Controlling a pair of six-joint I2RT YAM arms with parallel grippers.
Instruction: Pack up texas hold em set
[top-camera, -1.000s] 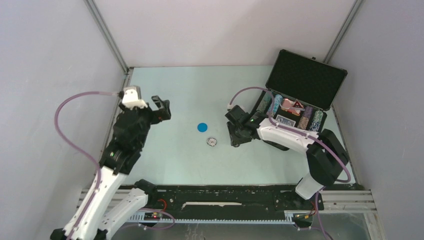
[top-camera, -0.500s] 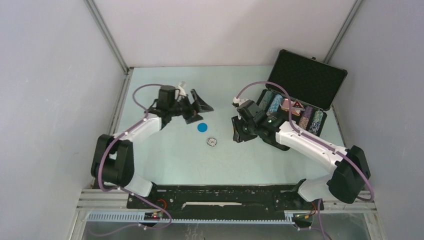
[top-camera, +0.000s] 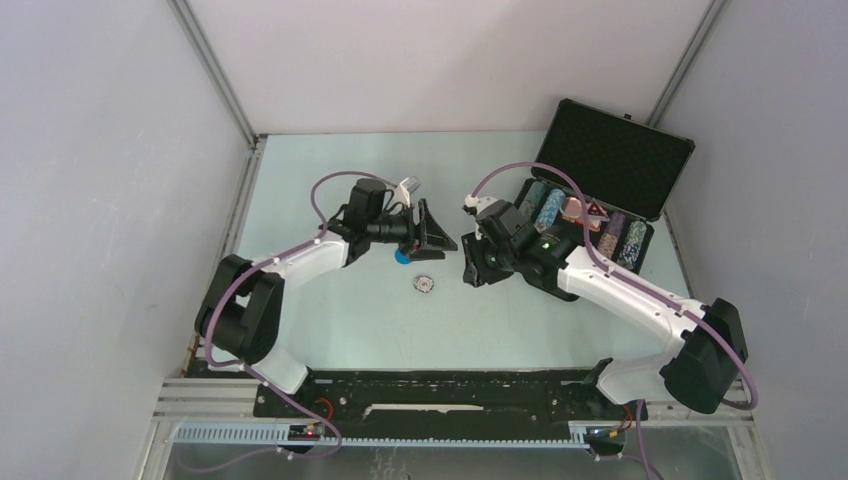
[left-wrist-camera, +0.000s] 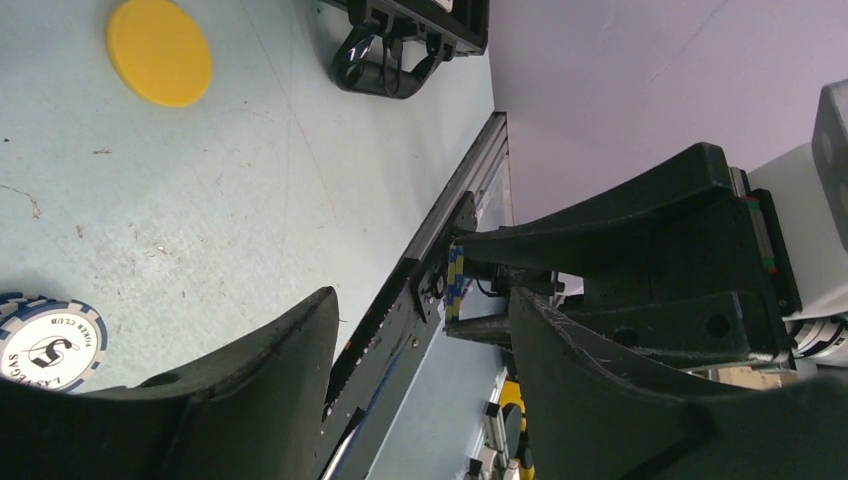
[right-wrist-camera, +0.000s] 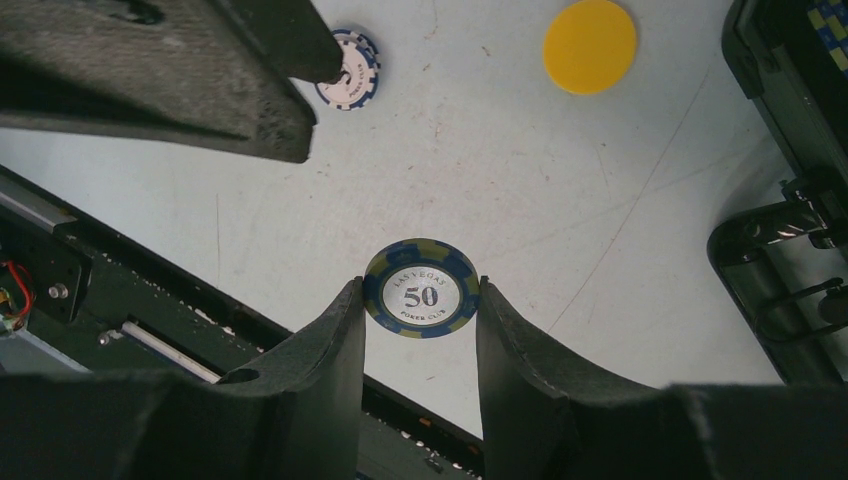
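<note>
Pinched by its rim between the fingers of the right gripper (right-wrist-camera: 420, 292): a blue-and-green poker chip (right-wrist-camera: 421, 288) marked 50, face toward the wrist camera; in the left gripper (left-wrist-camera: 422, 300), fingers moderately apart, nothing

Chip held above the table (top-camera: 330, 180), just left of the black briefcase (top-camera: 612, 160), itself at the far right with lid raised and tilted back, rows of striped chips (top-camera: 545, 210) and a red triangle (top-camera: 596, 210) in its foam tray. Flat on the table between the two grippers, a white-and-blue chip (top-camera: 424, 284); just beside it a blue disc (top-camera: 401, 256), partly hidden from above by the left gripper. No left finger touches that chip. In both wrist views, a yellow disc (right-wrist-camera: 590, 45) lying flat near the briefcase handle (left-wrist-camera: 385, 70)
</note>
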